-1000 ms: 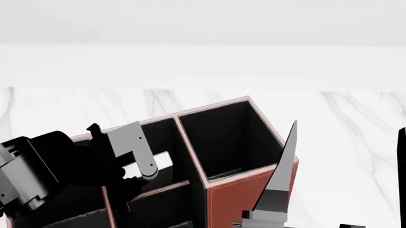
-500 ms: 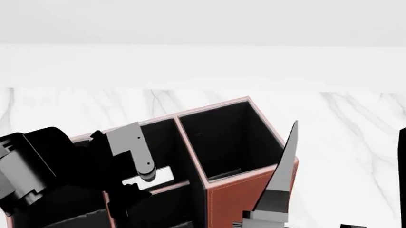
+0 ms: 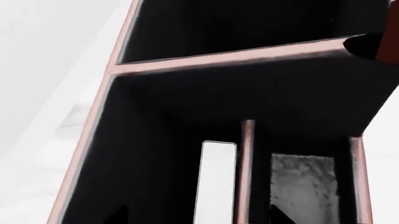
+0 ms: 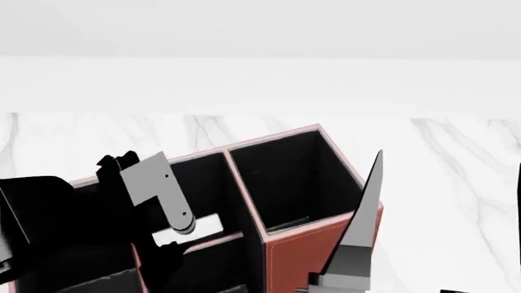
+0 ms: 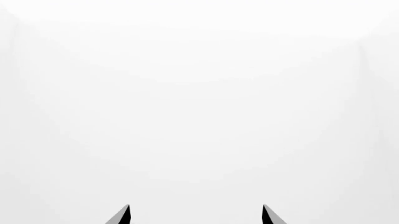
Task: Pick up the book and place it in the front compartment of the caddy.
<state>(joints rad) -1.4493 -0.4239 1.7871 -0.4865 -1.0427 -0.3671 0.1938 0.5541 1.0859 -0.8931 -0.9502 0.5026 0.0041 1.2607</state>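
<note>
- The left pincer (image 4: pixel 167 229) sits lower left, over the caddy (image 4: pixel 313 253).
- The book (image 3: pixel 215 182) stands upright inside, beside a divider (grip state unclear).
- The right pincer (image 5: pixel 194 214) is apart, empty.

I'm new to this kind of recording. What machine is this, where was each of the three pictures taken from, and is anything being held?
These are simulator renders of a two-armed robot on wheels. The head view looks down from its head onto a white marble table bearing a reddish-brown caddy with black-lined compartments. The left gripper hangs over the caddy; a pale strip beneath it is the page edge of the book. The left wrist view looks straight down into the caddy, where the book stands upright in a compartment beside a divider. Whether the left gripper grips it is unclear. The right wrist view shows only blank white and the right gripper, open and empty.
</note>
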